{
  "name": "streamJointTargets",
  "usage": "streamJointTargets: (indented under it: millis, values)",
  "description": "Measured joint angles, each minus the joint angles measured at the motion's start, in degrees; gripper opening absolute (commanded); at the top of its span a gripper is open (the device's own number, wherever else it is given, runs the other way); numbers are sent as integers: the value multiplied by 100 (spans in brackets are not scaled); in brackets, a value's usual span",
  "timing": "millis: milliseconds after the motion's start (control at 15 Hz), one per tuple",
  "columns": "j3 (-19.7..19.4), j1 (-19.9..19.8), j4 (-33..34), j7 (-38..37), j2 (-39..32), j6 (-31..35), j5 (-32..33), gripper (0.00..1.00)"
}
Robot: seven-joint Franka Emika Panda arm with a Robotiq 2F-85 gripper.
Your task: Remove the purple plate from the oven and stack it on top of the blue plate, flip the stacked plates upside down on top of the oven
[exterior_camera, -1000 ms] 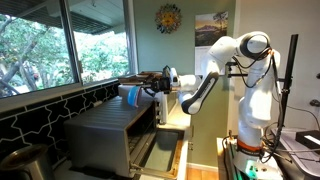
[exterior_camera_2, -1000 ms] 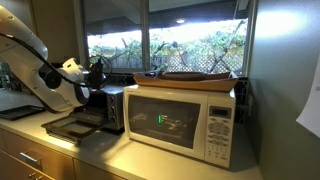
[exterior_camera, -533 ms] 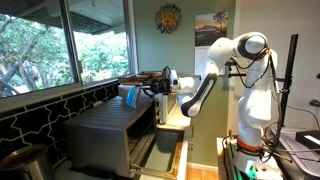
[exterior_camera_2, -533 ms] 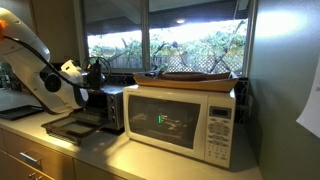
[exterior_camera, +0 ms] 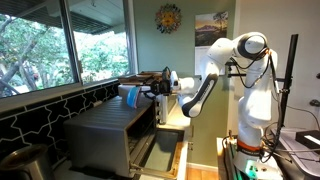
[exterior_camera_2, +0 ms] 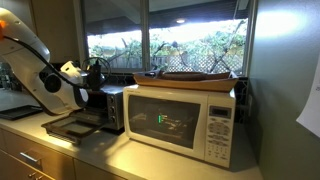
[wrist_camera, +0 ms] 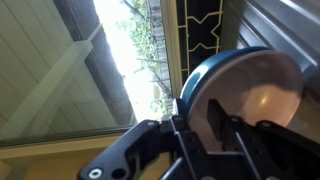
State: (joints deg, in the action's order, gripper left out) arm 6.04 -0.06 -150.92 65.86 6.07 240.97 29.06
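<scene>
My gripper (exterior_camera: 150,88) is opening at the rim of the blue plate (exterior_camera: 130,93), which is on edge just above the grey oven's (exterior_camera: 105,125) flat top. In the wrist view the blue plate (wrist_camera: 200,75) has a pale lilac plate (wrist_camera: 255,95) nested inside it. One finger (wrist_camera: 213,120) is at the inner face and the other sits behind the blue rim, as my gripper (wrist_camera: 197,125) loosens around both. The oven's front door (exterior_camera: 160,150) hangs open. In an exterior view the gripper (exterior_camera_2: 95,72) hovers over the oven (exterior_camera_2: 108,105), and the plates are hard to make out.
A white microwave (exterior_camera_2: 185,120) with a flat wooden tray (exterior_camera_2: 195,77) on top stands beside the oven. Windows (exterior_camera: 60,40) and a dark patterned tile backsplash (exterior_camera: 40,115) run close behind the oven. The oven's brushed-metal top (wrist_camera: 290,25) shows in the wrist view.
</scene>
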Motion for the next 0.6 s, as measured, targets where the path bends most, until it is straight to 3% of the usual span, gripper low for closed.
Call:
streamJointTargets:
  millis: [67,133,200,333,400,467,600]
  values:
    - [-15,0,-25,0,0,-21,56,70]
    - [-30,0,-48,0,0,-38,115,39]
    - [-49,0,-64,0,0,-54,186,32]
    - [-97,-1,-61,-1,8,-76,335,68]
    - [-124,-1,-46,-6,31,-80,396,75]
    - [-153,-1,-41,-10,61,-136,463,76]
    - [-206,-3,-27,-23,132,-327,597,90]
